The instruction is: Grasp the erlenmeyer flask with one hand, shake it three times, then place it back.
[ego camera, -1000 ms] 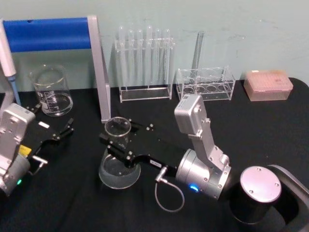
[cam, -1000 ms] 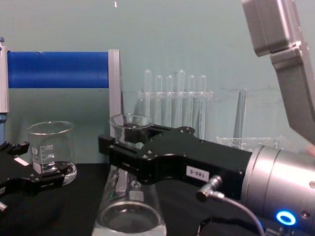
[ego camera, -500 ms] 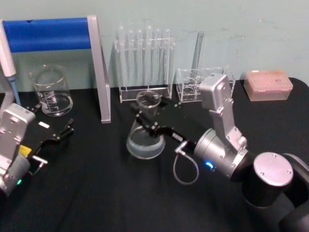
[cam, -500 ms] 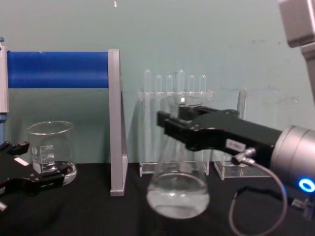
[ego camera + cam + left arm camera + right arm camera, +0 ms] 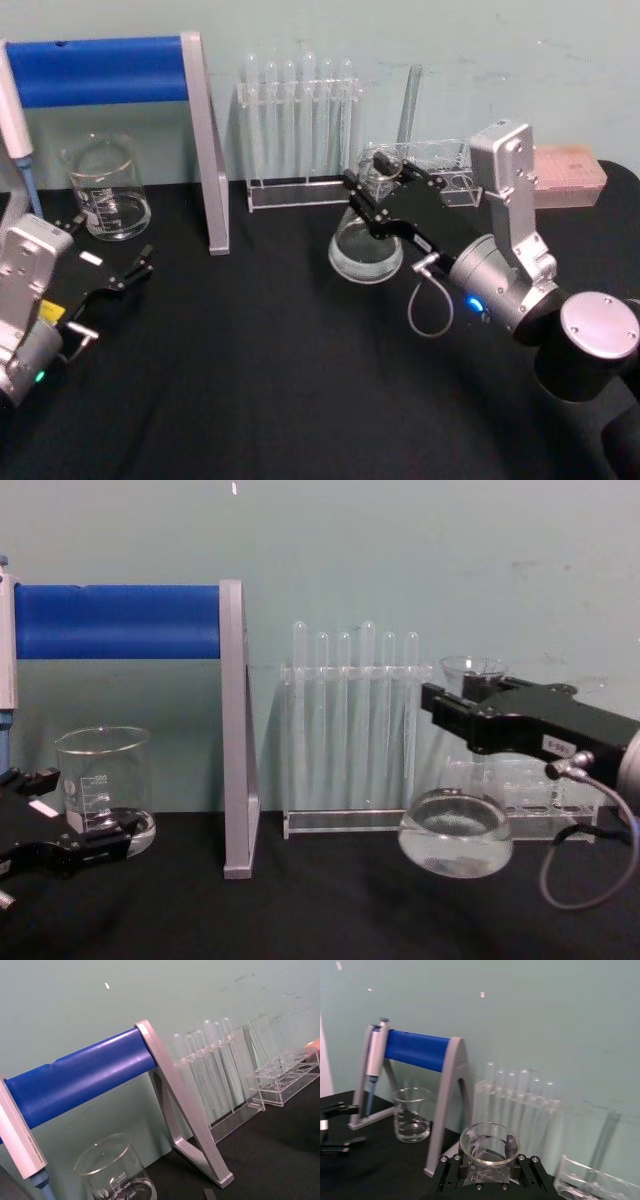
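The erlenmeyer flask (image 5: 366, 252) is clear glass with a little liquid in its wide base. It hangs tilted above the black table, in front of the clear racks. My right gripper (image 5: 385, 195), the hand, is shut on its neck just under the flared rim. From the chest the flask (image 5: 455, 832) hangs below the black fingers (image 5: 490, 720). In the right wrist view the rim (image 5: 489, 1144) sits between the two jaws. My left gripper (image 5: 105, 250) rests open at the left, near the beaker.
A beaker (image 5: 105, 190) stands at the back left under a blue-barred pipette stand (image 5: 100, 70). A test tube rack (image 5: 300, 130) and a second clear rack (image 5: 430, 165) line the back wall. A pink tip box (image 5: 570, 175) sits at the back right.
My right gripper has carried the flask from the left-centre of the table to the right and back toward the racks, tilting it. The left arm has not moved.
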Action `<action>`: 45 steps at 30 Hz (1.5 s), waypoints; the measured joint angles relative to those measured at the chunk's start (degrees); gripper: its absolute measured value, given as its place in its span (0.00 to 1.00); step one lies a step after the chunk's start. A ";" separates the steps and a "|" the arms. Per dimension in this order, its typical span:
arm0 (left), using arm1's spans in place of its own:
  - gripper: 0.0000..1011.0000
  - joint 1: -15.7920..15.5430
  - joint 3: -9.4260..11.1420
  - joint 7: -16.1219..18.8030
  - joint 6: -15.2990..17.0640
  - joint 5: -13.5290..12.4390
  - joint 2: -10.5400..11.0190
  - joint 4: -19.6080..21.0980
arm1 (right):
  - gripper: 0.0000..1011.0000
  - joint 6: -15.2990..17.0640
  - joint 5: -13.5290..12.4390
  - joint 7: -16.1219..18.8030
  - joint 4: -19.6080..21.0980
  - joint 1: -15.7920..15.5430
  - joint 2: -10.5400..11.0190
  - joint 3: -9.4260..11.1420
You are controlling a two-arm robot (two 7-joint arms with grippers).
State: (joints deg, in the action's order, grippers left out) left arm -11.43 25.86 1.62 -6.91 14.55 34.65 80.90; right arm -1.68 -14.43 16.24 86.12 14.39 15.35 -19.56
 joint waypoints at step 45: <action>0.99 0.00 0.00 0.00 0.00 0.00 0.00 0.00 | 0.44 0.76 -0.32 5.26 2.12 -1.64 -0.95 -2.49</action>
State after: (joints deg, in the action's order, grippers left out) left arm -11.43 25.86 1.62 -6.91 14.55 34.65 80.90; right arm -0.92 -14.74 21.50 88.23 12.76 14.40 -22.05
